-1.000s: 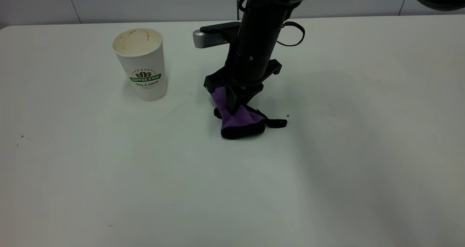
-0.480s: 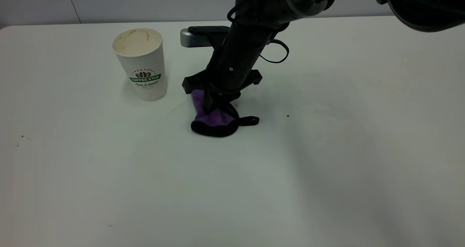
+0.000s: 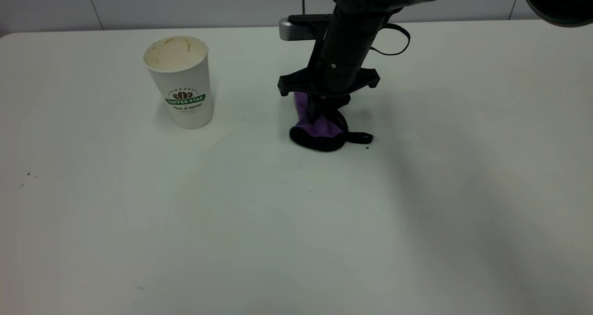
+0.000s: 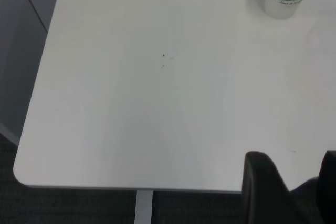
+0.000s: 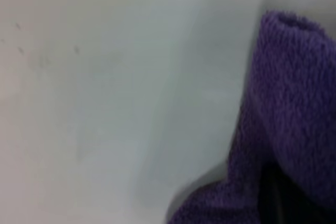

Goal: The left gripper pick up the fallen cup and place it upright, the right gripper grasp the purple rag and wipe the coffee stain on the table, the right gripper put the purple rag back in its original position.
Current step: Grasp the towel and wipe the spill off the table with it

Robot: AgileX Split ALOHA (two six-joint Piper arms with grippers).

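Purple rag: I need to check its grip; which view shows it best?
The exterior view: the purple rag lies crumpled on the table, pinched in the right gripper. Right wrist shows only fluff; left wrist none.

The big white desk (image 3: 417, 213) is holding two things. A white paper cup (image 3: 180, 81) is standing upright near the far edge, toward the left side. A purple rag (image 3: 319, 130) is lying near the far edge, around the middle, well apart from the cup. Tiny dark specks (image 3: 28, 174) are sitting near the left edge.
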